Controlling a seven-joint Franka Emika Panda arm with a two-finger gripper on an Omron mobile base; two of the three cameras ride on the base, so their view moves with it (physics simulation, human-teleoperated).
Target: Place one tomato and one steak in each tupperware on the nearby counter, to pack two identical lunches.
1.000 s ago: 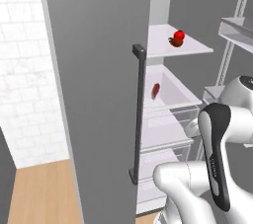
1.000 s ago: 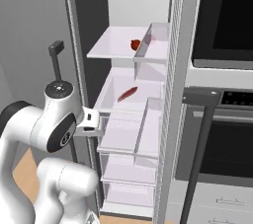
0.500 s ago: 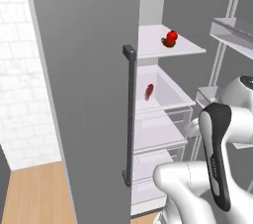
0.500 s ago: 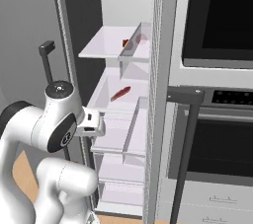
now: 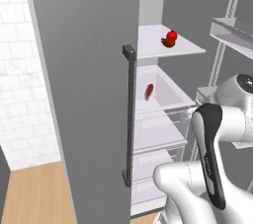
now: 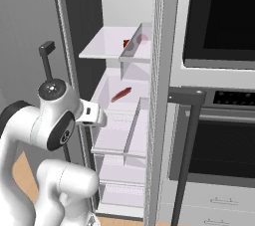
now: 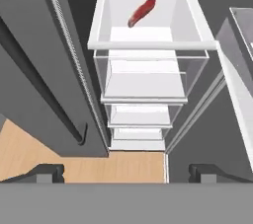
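I am holding my fingers (image 7: 126, 172) spread wide and empty, hanging above the open fridge's (image 5: 89, 70) drawers. The steak (image 7: 142, 12) is lying in the white bin (image 7: 148, 45) at twelve o'clock from me. The tomato (image 5: 171, 35) is sitting on the shelf (image 5: 190, 49) above, at the fridge's one o'clock corner.

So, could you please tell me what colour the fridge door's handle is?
The handle is dark grey, seen best in the left base view.
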